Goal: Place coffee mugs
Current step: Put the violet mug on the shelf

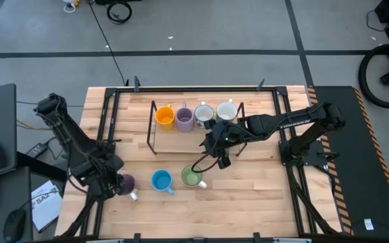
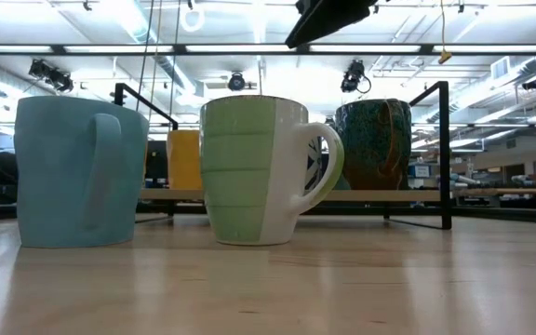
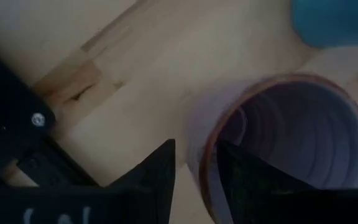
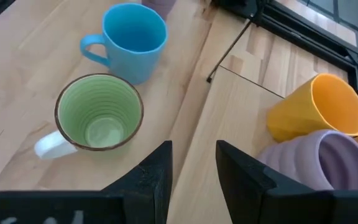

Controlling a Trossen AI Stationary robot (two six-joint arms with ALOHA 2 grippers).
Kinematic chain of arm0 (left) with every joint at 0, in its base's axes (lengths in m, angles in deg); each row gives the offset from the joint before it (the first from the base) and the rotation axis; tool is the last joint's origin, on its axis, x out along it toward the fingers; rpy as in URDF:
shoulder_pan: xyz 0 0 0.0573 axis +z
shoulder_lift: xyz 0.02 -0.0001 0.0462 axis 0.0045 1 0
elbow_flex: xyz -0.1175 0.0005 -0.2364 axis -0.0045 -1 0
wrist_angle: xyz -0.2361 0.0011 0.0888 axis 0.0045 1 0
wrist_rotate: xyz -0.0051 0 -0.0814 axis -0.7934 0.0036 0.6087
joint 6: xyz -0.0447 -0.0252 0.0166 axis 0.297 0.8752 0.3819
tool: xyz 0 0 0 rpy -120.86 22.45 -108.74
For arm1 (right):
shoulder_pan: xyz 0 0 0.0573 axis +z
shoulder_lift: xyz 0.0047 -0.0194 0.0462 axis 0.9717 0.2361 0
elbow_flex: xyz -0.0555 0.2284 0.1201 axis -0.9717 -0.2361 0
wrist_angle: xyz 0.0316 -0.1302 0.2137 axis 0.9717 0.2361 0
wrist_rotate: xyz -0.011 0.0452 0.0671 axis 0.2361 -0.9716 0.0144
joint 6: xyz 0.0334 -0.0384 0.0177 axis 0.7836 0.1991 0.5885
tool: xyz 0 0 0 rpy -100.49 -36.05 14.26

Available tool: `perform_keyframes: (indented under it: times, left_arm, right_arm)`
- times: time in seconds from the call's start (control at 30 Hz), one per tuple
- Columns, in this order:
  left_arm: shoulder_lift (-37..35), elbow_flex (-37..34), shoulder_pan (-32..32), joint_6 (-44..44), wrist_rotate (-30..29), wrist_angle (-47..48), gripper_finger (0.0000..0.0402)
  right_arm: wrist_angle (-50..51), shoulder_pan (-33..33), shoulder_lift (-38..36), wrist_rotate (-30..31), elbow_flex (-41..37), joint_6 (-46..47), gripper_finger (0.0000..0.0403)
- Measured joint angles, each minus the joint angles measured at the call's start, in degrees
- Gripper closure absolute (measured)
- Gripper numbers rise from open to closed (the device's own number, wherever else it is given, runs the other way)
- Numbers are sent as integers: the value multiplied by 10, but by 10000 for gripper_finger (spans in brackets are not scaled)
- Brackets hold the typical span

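Observation:
A lavender mug (image 1: 126, 183) stands upright on the table near its left near corner. My left gripper (image 3: 194, 155) is open over it, one finger inside the mug and one outside its wall. A bright blue mug (image 1: 161, 180) and a light green mug (image 1: 192, 177) stand on their bases to its right. My right gripper (image 4: 193, 155) hangs open above the table behind the green mug (image 4: 98, 112), holding nothing. Orange (image 1: 165, 116), purple (image 1: 184, 119), white patterned (image 1: 203, 114) and pale (image 1: 226, 111) mugs sit in the wire frame. The pale-looking mug's dark outside (image 2: 372, 144) shows only in the low view. My left gripper comes from above at the lavender mug's rim (image 3: 209, 146), on the side toward the table's left edge. One finger (image 3: 247, 180) is inside the mug and the other (image 3: 160, 177) outside. Whether they touch the wall I cannot tell. The mug stands on the table.
The black wire frame (image 1: 150, 131) stands at the table's far middle, with black rails (image 1: 107, 121) along the table's sides. A cable (image 1: 201, 165) hangs below the right arm near the green mug. Bare wood lies toward the near edge and the right near corner (image 1: 262, 202).

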Motion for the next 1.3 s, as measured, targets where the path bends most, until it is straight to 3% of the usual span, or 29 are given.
perform_keyframes:
  times: [0.13,0.4,0.77,1.13,1.3]
  left_arm:
    - [0,0,24,-27,3,1,297]
    - [1,-1,55,-89,24,-2,382]
    - [-6,10,94,-212,53,11,382]
    - [-7,170,222,-497,47,161,382]
    - [-7,241,297,-623,66,170,382]
  right_arm:
    - [0,0,0,2,0,6,274]
    - [5,2,0,2,0,26,274]
    - [6,1,0,4,0,57,274]
    - [-3,2,0,4,0,76,274]
    - [-2,2,0,5,0,88,274]
